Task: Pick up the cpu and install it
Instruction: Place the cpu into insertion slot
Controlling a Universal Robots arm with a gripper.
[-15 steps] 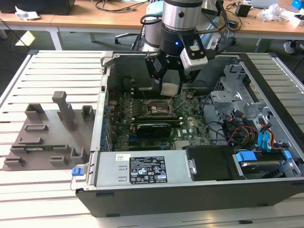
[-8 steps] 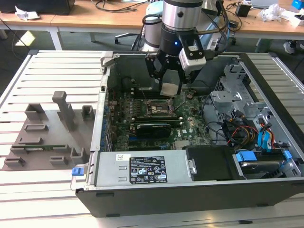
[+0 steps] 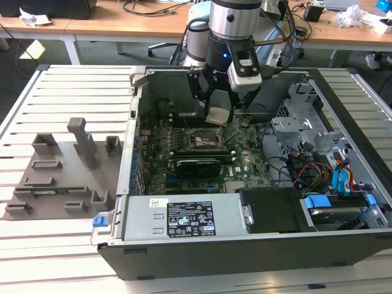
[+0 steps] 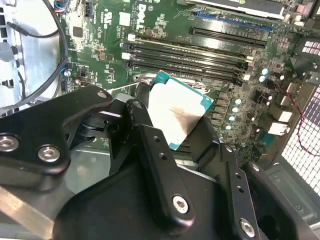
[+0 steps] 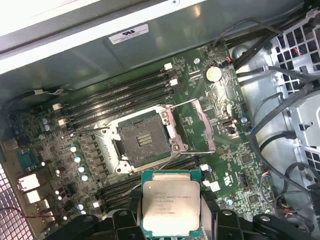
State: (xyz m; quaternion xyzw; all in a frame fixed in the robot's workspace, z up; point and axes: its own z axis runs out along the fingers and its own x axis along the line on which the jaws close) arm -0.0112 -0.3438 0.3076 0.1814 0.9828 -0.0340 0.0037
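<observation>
- Our gripper (image 3: 219, 110) pinched the cpu (image 5: 171, 207) by its edges, hovering just beside the open socket (image 5: 142, 140).
- We judged the cpu needed squaring to the socket and keeping level, with no force.

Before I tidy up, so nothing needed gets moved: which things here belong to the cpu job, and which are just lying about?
Job: claw, cpu held in it, open socket.
Lying about: grey fixture block, expansion card, power supply.

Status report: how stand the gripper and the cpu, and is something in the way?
Gripper shut on cpu. Cpu held above the motherboard, not yet in the socket. Socket open, nothing seen across it.
</observation>
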